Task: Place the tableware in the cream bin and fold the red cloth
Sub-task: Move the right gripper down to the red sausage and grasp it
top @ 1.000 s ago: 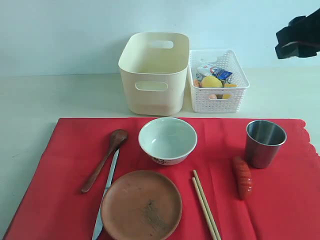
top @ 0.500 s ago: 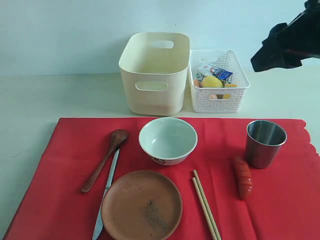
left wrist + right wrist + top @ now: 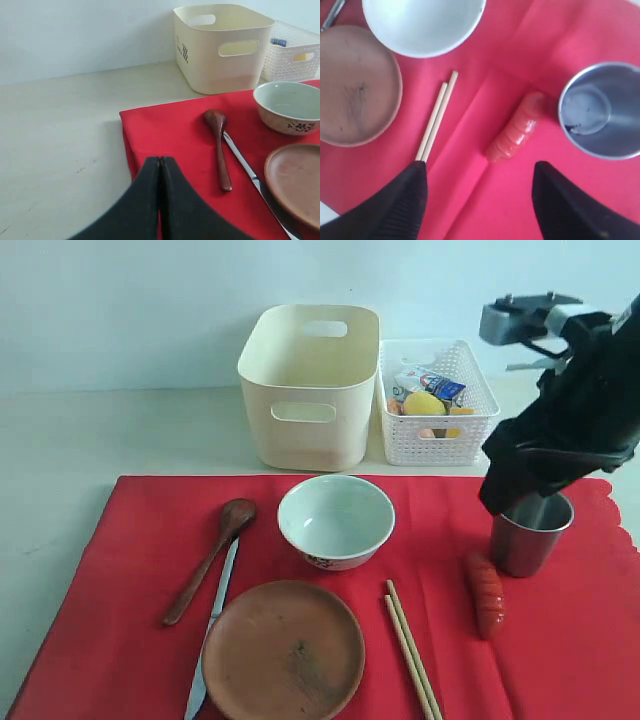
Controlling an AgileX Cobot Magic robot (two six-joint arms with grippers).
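On the red cloth (image 3: 130,570) lie a white bowl (image 3: 335,520), a brown plate (image 3: 283,650), a dark spoon (image 3: 208,560), a silver knife (image 3: 212,625), chopsticks (image 3: 410,650) and a steel cup (image 3: 530,535). The cream bin (image 3: 310,380) stands behind the cloth. My right gripper (image 3: 512,488) hangs open above the cloth beside the cup (image 3: 602,110), with nothing held; its wrist view (image 3: 480,167) looks down on a sausage (image 3: 517,132) and the chopsticks (image 3: 437,122). My left gripper (image 3: 160,160) is shut and empty over the cloth's corner (image 3: 165,130), short of the spoon (image 3: 220,145).
A white perforated basket (image 3: 440,435) with food items stands right of the cream bin. The sausage (image 3: 486,595) lies on the cloth just in front of the cup. Bare table (image 3: 100,430) stretches left of the bin.
My right arm has swung down from the upper right corner to hang over the steel cup. Its jaws stay open. Nothing on the cloth has moved.
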